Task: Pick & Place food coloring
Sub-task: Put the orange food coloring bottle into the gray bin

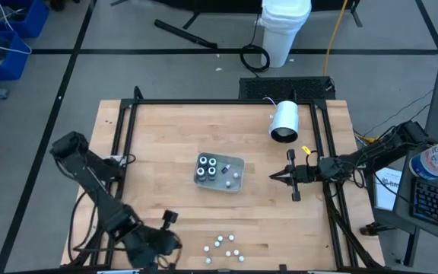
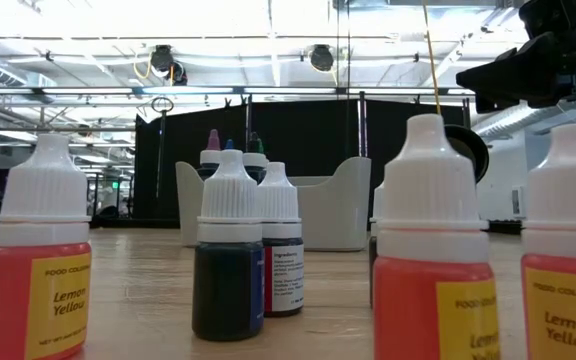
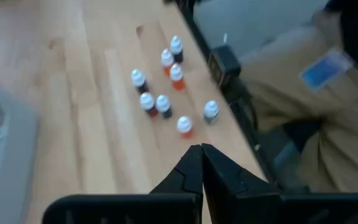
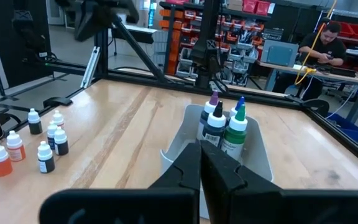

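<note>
Several small food coloring bottles (image 1: 223,246) with white caps stand loose near the table's front edge, seen close up in the low view as food coloring bottles (image 2: 228,262). More bottles (image 4: 224,124) stand upright in the grey tray (image 1: 236,181) at the table's middle. My left gripper (image 3: 201,149) is shut and empty, left of the loose bottles by the front edge (image 1: 170,240). My right gripper (image 1: 274,176) is shut and empty, held level just right of the tray, pointing at it (image 4: 201,148).
A large white cylinder (image 1: 284,122) lies at the far right of the table. A black frame (image 1: 204,102) runs around the table. A person in tan trousers (image 3: 303,118) sits beyond the front edge near the loose bottles. Bare wood lies between the tray and the loose bottles.
</note>
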### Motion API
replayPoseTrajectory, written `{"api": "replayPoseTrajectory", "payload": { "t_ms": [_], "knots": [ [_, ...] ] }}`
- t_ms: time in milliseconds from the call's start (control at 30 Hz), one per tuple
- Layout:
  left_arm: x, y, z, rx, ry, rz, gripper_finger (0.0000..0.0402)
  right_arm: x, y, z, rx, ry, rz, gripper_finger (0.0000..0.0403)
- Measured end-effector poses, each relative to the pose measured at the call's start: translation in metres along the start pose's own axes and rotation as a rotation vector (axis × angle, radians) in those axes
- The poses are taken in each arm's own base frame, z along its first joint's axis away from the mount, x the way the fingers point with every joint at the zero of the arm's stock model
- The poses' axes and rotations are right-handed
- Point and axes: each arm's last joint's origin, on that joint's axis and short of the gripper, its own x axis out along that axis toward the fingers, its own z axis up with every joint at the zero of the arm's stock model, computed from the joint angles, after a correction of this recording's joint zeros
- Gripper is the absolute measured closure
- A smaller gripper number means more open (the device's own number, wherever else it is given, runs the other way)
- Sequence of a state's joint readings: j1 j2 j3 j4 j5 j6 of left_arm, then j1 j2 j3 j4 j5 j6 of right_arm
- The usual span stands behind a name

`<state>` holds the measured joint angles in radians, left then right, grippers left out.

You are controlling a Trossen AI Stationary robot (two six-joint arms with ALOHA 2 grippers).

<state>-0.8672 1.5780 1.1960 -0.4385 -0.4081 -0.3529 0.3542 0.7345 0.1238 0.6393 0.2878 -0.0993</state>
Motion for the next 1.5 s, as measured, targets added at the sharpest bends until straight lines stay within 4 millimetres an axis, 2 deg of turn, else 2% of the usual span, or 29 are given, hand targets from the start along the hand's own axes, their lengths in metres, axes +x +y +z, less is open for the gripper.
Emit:
{"api": "replayPoseTrajectory", "payload": {
  "t_ms": [200, 333, 533, 667, 900, 1200, 1333, 1500],
  "knots": [
    [0.027, -0.008, -0.026, -0.043, -0.246, -0.079, 0.0396, 0.000, 0.000, 0.000, 0.005, 0.001, -0.001, 0.0403],
    [0.042, -0.011, -0.039, -0.027, -0.333, -0.098, 0.0392, 0.000, 0.000, 0.000, 0.008, 0.004, -0.002, 0.0403],
    [0.071, -0.002, -0.042, -0.071, -0.284, -0.045, 0.0392, 0.000, 0.000, -0.001, 0.023, 0.005, -0.002, 0.0403],
    [0.080, 0.007, -0.040, -0.071, -0.251, -0.036, 0.0395, 0.000, 0.000, -0.001, 0.033, 0.008, -0.002, 0.0403],
    [0.090, 0.030, -0.042, -0.238, -0.196, 0.078, 0.0323, 0.000, 0.000, -0.003, 0.028, 0.025, -0.001, 0.0403],
    [0.115, 0.024, -0.057, -0.165, -0.124, -0.054, 0.0213, 0.000, 0.000, -0.003, 0.027, 0.028, 0.000, 0.0403],
    [0.125, 0.021, -0.062, -0.164, -0.118, -0.097, 0.0195, 0.000, 0.000, -0.003, 0.028, 0.026, 0.000, 0.0403],
    [0.133, 0.020, -0.066, -0.165, -0.123, -0.117, 0.0193, 0.000, 0.000, -0.003, 0.028, 0.025, 0.000, 0.0403]
  ]
}}
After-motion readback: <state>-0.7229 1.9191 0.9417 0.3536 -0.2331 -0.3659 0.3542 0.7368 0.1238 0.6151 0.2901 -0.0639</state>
